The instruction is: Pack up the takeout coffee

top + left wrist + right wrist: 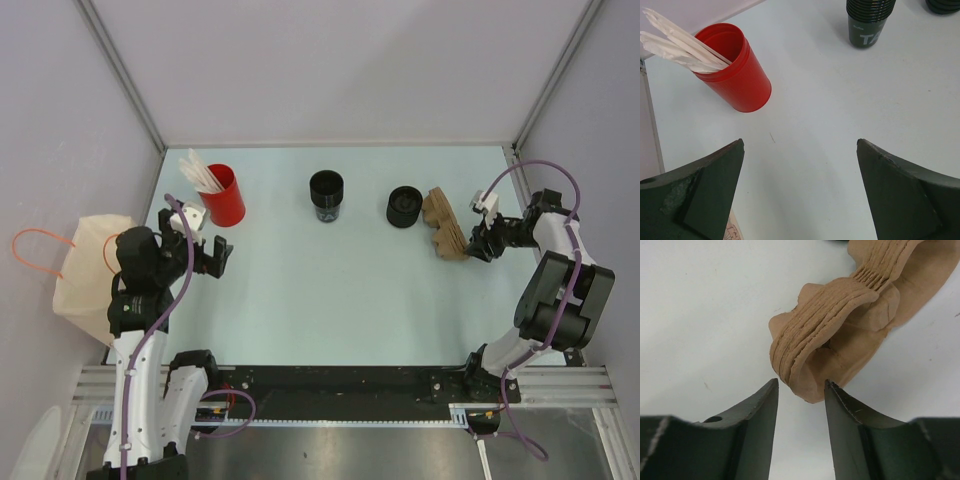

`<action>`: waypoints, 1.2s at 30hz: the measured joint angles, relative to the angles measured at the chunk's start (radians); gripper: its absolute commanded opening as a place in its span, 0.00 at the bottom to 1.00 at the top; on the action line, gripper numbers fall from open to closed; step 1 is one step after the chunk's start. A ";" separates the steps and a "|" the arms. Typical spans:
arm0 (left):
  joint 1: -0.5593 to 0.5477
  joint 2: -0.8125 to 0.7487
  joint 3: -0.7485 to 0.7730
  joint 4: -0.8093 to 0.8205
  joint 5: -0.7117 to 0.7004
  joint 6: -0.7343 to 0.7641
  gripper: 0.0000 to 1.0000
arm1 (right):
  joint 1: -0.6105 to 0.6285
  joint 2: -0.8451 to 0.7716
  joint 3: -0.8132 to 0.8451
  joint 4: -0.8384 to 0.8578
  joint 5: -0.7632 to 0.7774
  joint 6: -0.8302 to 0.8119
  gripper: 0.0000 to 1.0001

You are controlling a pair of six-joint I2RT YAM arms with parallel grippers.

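The takeout coffee (326,195) is a stack of black cups standing at the back middle of the table; it also shows at the top of the left wrist view (869,22). My left gripper (215,255) (800,142) hovers wide open over bare table, near the red cup of white sticks (222,195) (735,70), with nothing between its fingers. My right gripper (480,240) (800,381) is at the near end of a stack of brown pulp cup carriers (445,225) (840,325). Its jaws stand partly open, and the stack's corner reaches just between the fingertips.
A squat black round piece (404,206) sits between the coffee cups and the carriers. A cream bag with orange handles (90,265) hangs off the table's left edge. Grey walls enclose the table on three sides.
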 measured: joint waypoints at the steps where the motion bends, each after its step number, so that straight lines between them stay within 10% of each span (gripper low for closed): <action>1: 0.001 0.000 0.000 0.000 0.000 0.000 0.99 | 0.000 0.000 0.000 0.000 -0.006 0.000 0.42; 13: 0.004 0.000 0.000 0.000 0.000 0.000 0.99 | 0.000 0.012 0.000 -0.012 -0.029 -0.022 0.25; 15: 0.005 0.000 0.000 0.000 0.000 0.000 0.99 | -0.001 0.012 0.000 -0.017 -0.032 -0.023 0.19; 16: 0.005 0.000 0.000 0.000 0.000 0.000 0.99 | -0.001 0.012 0.000 -0.018 -0.032 -0.023 0.00; 36: 0.007 0.000 0.000 0.000 0.000 0.000 0.99 | 0.028 -0.063 0.000 0.082 0.040 0.088 0.00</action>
